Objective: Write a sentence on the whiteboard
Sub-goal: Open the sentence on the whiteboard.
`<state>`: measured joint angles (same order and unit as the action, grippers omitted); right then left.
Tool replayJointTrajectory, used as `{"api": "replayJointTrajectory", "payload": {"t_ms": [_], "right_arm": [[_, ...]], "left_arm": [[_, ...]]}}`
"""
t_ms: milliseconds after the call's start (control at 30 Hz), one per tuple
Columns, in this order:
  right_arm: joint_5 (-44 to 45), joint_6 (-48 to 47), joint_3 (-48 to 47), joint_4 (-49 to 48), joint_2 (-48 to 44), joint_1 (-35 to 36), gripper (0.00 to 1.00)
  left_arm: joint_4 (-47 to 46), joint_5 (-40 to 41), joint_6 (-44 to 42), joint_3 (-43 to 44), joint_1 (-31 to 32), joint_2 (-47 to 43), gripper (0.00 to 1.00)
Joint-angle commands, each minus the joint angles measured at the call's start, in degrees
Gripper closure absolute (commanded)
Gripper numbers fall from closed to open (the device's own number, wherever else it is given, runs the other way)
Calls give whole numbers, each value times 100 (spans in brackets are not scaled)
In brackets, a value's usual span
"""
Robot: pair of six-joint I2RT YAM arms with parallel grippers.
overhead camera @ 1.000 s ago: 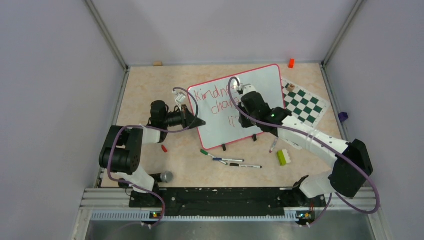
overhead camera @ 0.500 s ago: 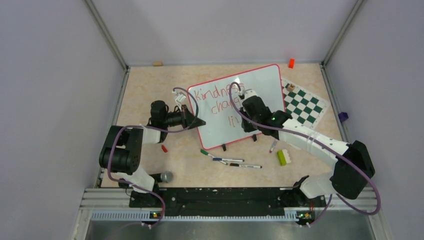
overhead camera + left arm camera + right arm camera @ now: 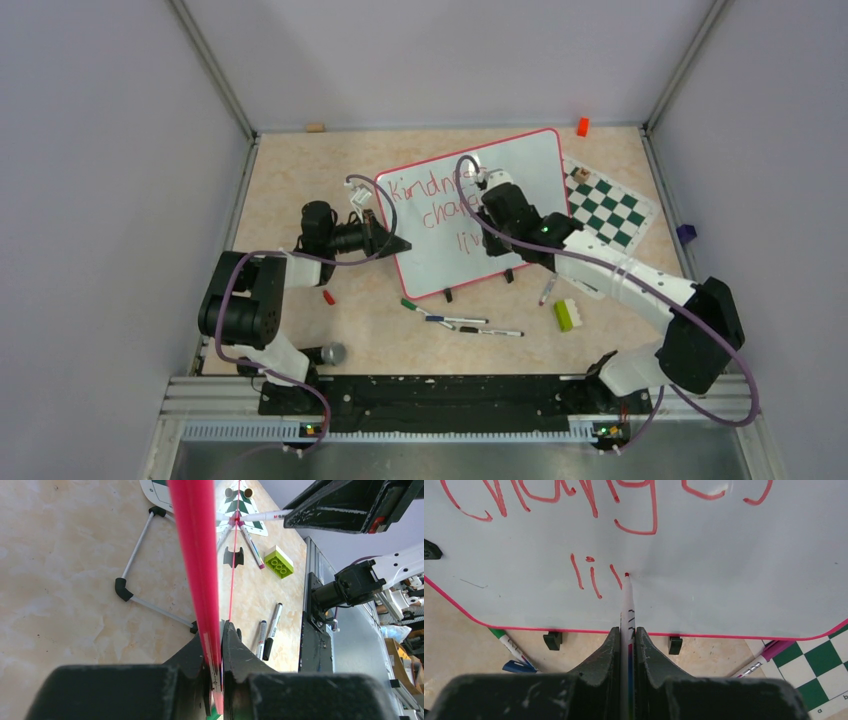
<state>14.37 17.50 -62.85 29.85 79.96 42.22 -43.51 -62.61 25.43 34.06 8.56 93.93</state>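
Shows glossy white rectangular red-framed whiteboard (image 3: 530, 165) propped on beige surface (image 3: 300, 180), left fingers (image 3: 192, 662) clamped on its edge, right fingers (image 3: 606, 655) clamped on white marker (image 3: 626, 600), tip touching third line of red handwritten sentence (image 3: 595, 583).

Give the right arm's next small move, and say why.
Probably sweep the marker tip up and right on the whiteboard to finish a v. The third line shows only l, i and one slanted stroke, and the right gripper, shut on the marker, has its tip beside that stroke.

Chess mat (image 3: 612, 212), green brick (image 3: 566, 314), loose markers (image 3: 458, 320).
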Motion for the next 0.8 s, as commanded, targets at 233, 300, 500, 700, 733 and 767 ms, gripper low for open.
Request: {"api": "replayJointTrajectory", "payload": {"t_ms": [233,300,500,700,733,767], "right_arm": [[308,-164,-406,-165,19,-127,100],[240,-168,-404,-138,-97,-125,100],[-18,-270,-386,73,-484,-151,100],[-6,-273,-286,197,-487,-161,100],[18,-268,-269,197,-464,-161,100],[45,-267,-258,189,-432,-161,100]], "left_arm": [[511,997,-653,-169,-12,281,100],[510,996,-653,-163,-12,281,100],[510,1000,-653,-165,-12,276,100],[511,1002,-653,-171,-12,281,100],[514,1001,-655,-172,-12,281,100],[515,997,-654,-176,-12,283,100]]}}
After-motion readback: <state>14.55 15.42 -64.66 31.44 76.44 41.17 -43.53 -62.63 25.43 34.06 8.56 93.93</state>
